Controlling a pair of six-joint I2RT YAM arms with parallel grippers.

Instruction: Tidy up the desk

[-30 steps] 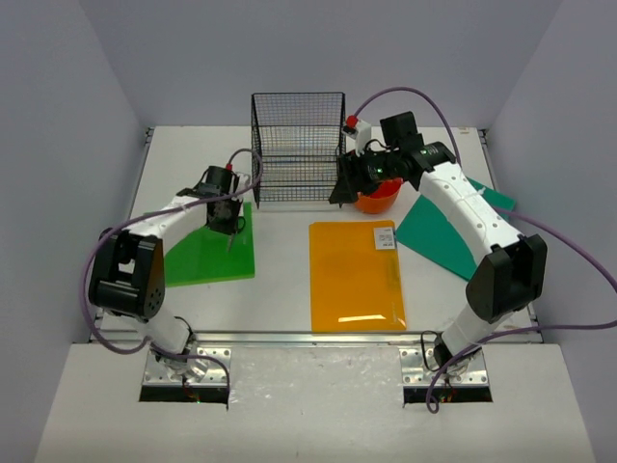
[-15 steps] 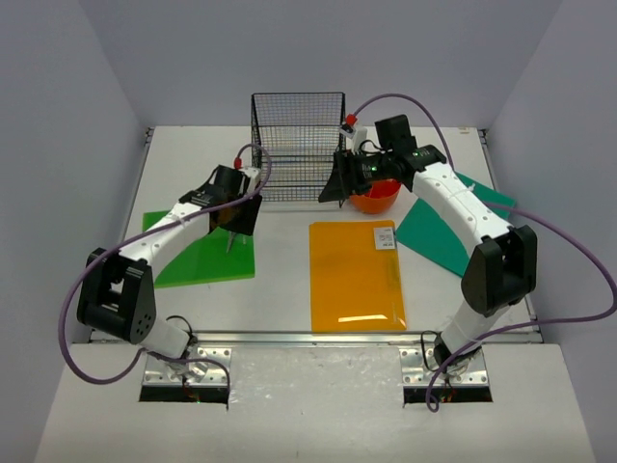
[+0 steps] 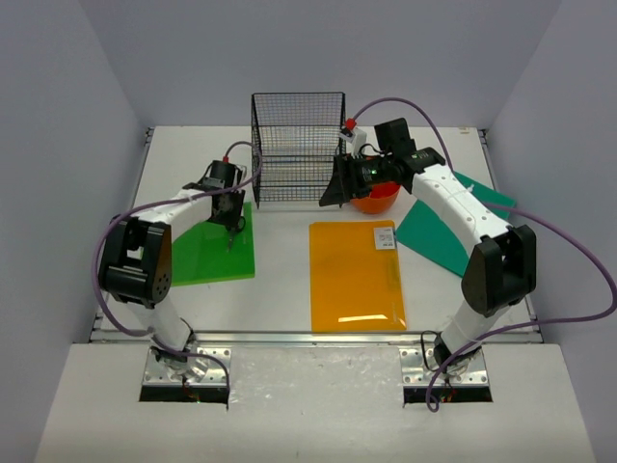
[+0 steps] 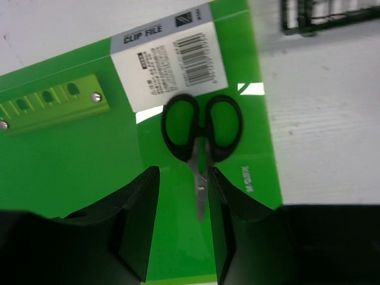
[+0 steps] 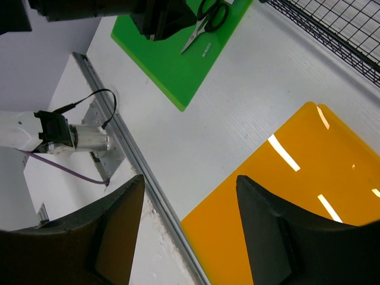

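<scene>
The desk (image 3: 280, 280) is a white tabletop with a silver rail (image 3: 289, 336) along its near edge. Black-handled scissors (image 4: 202, 127) lie on a green clip file (image 4: 71, 172) at the left, blades pointing toward the near edge, between the jaws of my left gripper (image 4: 184, 172). That gripper is open just above the file, and the blade tip lies close to its right finger (image 4: 222, 202) without being clamped. My right gripper (image 5: 187, 190) hangs open and empty above the desk's middle, in front of the rack, and shows in the top view (image 3: 337, 188).
A black wire-mesh rack (image 3: 298, 145) stands at the back centre. An orange tray (image 3: 378, 198) sits right of it, under my right arm. An orange file (image 3: 355, 275) lies in the middle and a teal file (image 3: 443, 236) at the right.
My left gripper was shut and now stands open over the scissors, and its arm swung out and back. The right gripper shifted slightly left.
</scene>
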